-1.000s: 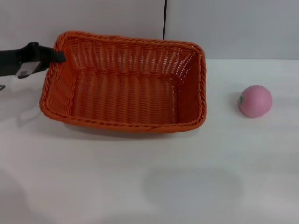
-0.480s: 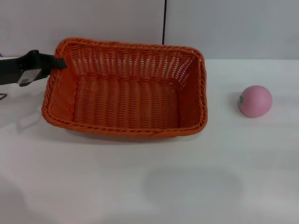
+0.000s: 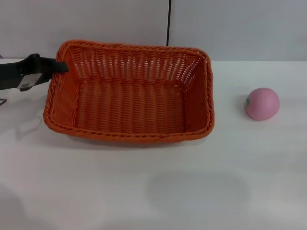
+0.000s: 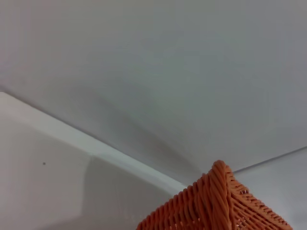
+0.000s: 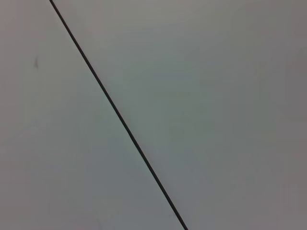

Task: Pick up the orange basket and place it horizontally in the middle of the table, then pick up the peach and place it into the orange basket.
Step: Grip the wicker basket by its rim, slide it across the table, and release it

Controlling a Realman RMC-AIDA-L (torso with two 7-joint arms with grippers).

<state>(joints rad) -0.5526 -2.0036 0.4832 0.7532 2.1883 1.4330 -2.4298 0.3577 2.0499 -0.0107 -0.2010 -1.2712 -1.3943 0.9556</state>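
The orange basket (image 3: 197, 91) is lengthwise across the white table (image 3: 192, 191) with its left end held up, left of the middle in the head view. My left gripper (image 3: 61, 67) reaches in from the left and is shut on the braided rim at the basket's far left corner. That corner of the orange basket (image 4: 216, 201) also fills the lower edge of the left wrist view. The peach (image 3: 262, 103), pale pink with a small green mark, rests on the table to the right of the basket, well apart from it. My right gripper is out of view.
A grey wall with a thin black vertical seam (image 3: 169, 21) stands right behind the basket. The right wrist view holds only that wall and the black seam (image 5: 120, 120).
The basket's left end, lifted and tilted a second ago, has come down a little but is still held up. The left gripper stayed on the rim and moved slightly down. The peach did not move.
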